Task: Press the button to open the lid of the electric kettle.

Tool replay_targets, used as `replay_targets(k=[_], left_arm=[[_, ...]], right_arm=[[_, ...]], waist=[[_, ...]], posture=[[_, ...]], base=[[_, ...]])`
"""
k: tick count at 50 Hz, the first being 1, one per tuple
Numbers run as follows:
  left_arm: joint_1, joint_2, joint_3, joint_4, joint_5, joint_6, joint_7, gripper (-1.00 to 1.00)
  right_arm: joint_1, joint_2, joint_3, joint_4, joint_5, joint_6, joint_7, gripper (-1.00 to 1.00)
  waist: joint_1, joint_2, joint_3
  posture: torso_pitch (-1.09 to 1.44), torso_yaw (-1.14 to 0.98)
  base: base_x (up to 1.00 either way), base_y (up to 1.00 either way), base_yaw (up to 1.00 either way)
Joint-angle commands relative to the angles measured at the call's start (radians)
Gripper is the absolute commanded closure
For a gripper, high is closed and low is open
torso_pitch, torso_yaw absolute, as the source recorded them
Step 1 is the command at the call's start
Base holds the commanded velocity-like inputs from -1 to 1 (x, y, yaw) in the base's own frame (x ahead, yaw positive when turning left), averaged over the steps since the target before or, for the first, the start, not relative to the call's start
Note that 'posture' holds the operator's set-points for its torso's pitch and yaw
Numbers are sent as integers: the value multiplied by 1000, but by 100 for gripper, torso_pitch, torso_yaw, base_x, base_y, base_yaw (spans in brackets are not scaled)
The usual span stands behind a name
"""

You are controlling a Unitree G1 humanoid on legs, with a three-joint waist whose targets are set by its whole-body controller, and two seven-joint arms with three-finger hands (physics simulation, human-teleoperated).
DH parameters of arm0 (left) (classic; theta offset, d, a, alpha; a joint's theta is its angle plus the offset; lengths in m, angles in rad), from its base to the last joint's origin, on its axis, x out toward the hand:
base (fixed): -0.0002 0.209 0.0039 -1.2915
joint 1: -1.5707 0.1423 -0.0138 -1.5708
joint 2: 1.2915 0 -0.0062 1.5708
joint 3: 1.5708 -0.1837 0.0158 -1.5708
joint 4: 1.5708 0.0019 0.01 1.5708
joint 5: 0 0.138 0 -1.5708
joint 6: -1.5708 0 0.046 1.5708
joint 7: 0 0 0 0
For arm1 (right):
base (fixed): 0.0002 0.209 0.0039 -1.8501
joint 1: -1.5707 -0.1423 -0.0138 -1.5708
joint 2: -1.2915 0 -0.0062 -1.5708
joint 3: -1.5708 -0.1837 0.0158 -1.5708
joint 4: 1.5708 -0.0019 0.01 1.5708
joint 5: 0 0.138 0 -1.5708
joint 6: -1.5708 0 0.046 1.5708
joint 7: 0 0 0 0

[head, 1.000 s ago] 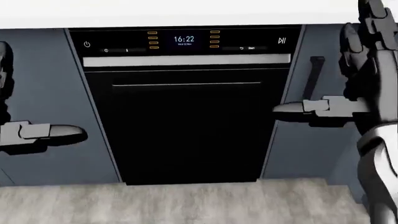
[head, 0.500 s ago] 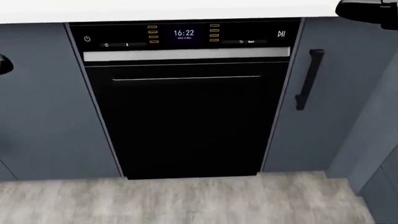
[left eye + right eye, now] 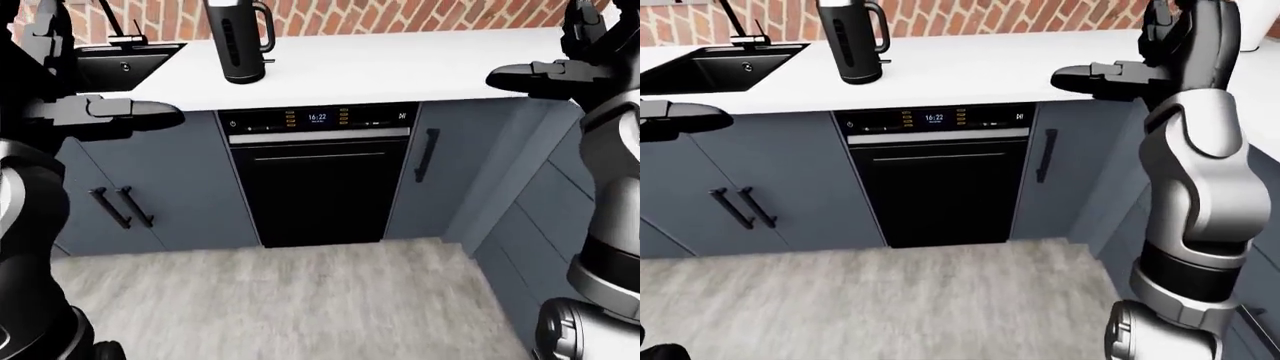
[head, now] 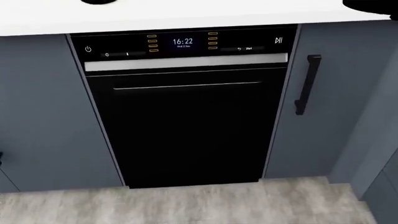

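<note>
We see the electric kettle [image 3: 238, 39] standing upright on the white worktop [image 3: 400, 67], toward the worktop's far edge by the brick wall [image 3: 400, 15] and just to the right of the black sink [image 3: 125, 60] set in its left end. The kettle is dark with a silvery top and a loop handle on its right side; its top is cut off by the frame, so we cannot tell how the lid or button stands.

Our left hand [image 3: 110, 114] hangs level at the worktop's near edge, below the sink, its fingers stretched out straight and spread, holding nothing. It is well apart from the kettle. Our right hand [image 3: 1102, 79] is raised over the worktop's right part near the near edge, fingers likewise extended flat and empty, pointing toward the view's left. It too is well apart from the kettle.

Under the worktop's near edge sits a black dishwasher [image 4: 186, 121] with a lit panel showing 16:22. Grey-blue cabinet doors [image 3: 180, 195] flank it, the right one bearing a black vertical handle [image 4: 307, 84], the left ones a pair of handles [image 3: 122, 206]. A pale wood-grain floor [image 3: 280, 300] lies below.
</note>
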Motion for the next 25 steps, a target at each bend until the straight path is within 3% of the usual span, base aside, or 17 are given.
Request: replay_targets(k=[1, 3, 8, 10, 16, 18, 20, 21, 22, 23, 25], left_arm=[[-25, 18, 15, -8, 1, -18, 8, -100], [-30, 22, 18, -7, -6, -15, 12, -100], [-31, 28, 19, -6, -21, -13, 20, -100], [-28, 29, 20, -6, -23, -14, 20, -100], [-24, 37, 21, -9, -30, -14, 22, -100], [-24, 37, 21, -7, -30, -16, 23, -100], [-24, 37, 21, -6, -31, -17, 23, -100], [-23, 38, 21, -6, -31, -17, 23, -100], [-23, 37, 21, -6, -31, -18, 23, -100], [-23, 37, 20, -6, -31, -19, 23, -100], [-21, 37, 20, -5, -30, -20, 23, -100]], right_arm=[[-36, -13, -1, -24, 8, -15, 3, -100], [-38, -14, 1, -22, 9, -12, 0, -100], [-42, -16, 1, -23, 15, -5, -4, -100], [-42, -17, 2, -27, 16, -2, -5, -100], [-37, -13, 4, -33, 14, -1, -4, -100], [-36, -12, 5, -33, 13, -1, -4, -100], [-36, -12, 5, -33, 12, 0, -4, -100], [-36, -11, 4, -34, 13, 1, -3, -100], [-35, -11, 4, -34, 12, 0, -3, -100], [-36, -11, 3, -33, 13, 0, -4, -100], [-36, -10, 3, -33, 13, 0, -4, -100]], waist=[[3, -3, -18], [2, -5, -20], [0, -42, -11], [2, -45, -16], [-2, -31, -28], [-3, -8, -22], [-7, 42, -21], [-9, 44, -28], [4, 34, -20], [-1, 43, -14], [6, 24, -18]], posture=[[0, 0], [0, 0], [0, 0], [0, 0], [0, 0], [0, 0], [0, 0], [0, 0], [0, 0], [0, 0], [0, 0]], base=[[6, 7, 0], [6, 13, 0], [6, 19, 0], [6, 20, 0], [5, 21, 0], [6, 21, 0], [5, 22, 0], [5, 25, 0], [5, 26, 0], [5, 26, 0], [5, 25, 0]])
